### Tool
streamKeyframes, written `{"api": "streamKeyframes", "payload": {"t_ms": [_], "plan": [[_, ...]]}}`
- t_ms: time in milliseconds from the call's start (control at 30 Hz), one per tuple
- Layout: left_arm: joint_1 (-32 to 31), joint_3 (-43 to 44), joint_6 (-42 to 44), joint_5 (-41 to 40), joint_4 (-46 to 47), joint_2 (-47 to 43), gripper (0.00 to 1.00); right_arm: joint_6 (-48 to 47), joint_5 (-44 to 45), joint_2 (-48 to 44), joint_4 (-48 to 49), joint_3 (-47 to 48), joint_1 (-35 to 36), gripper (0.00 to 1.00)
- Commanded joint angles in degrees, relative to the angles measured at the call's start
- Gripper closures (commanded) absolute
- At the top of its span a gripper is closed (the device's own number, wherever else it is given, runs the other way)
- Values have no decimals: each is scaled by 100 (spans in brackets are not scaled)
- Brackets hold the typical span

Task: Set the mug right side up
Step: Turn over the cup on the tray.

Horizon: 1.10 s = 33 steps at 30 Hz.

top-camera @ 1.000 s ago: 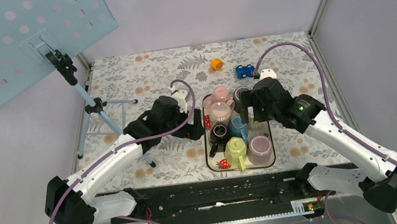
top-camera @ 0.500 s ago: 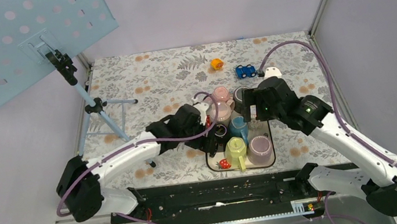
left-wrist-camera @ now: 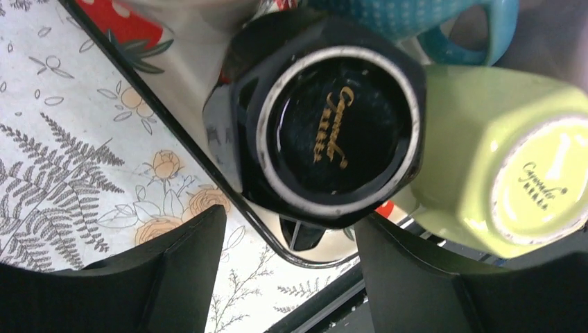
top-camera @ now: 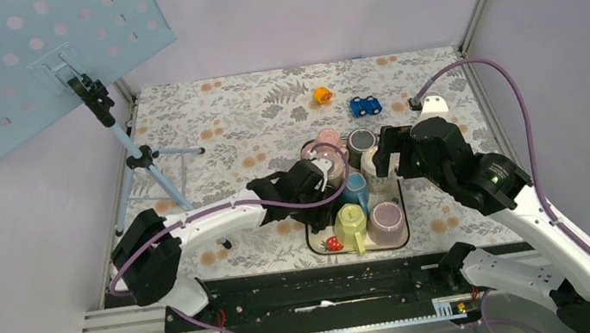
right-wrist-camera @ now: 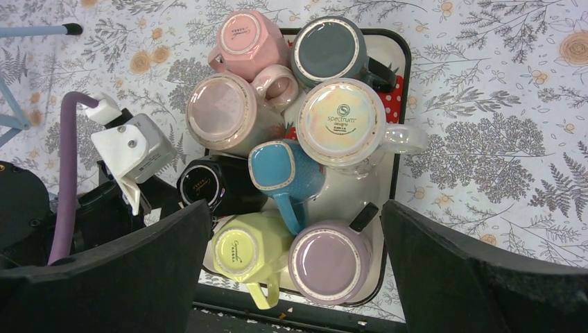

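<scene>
The left gripper (left-wrist-camera: 291,222), jaws spread, hangs over the upturned black mug (left-wrist-camera: 336,132) at the left edge of the tray (right-wrist-camera: 350,194). Whether they touch is unclear, and the mug's handle is between the jaws. The right gripper (right-wrist-camera: 297,215) hovers wide open above the tray. Since a second ago, the left has reached in and the right has drawn back rightward.

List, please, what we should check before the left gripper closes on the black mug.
1. Orientation: black mug sits base-up on the tray: ok.
2. Straddle: left gripper open, a finger on each side of the mug's handle: ok.
3. Finger room: green mug sits right against the black mug: not ok.
4. Handle direction: points between the left gripper's fingers: ok.
5. Other arm: right gripper open, above the mugs, touching nothing: ok.
</scene>
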Motion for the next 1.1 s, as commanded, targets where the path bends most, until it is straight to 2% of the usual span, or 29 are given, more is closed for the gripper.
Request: {"api": "streamKeyframes", "payload": {"t_ms": [0,367,533,1067], "plan": [[-68,395,-20,-185,221,213,29,103,149,-11,21,62,44,0],[-110,579,38,-266,55,473,44,107,138,-58,24,-52,48,0],[-121,633,64,-224,-6,585,56,108,107,-45,48,-69,46,0],[-147,588,38,-437,-30,619,63,144,34,-106,45,-144,47,0]]}}
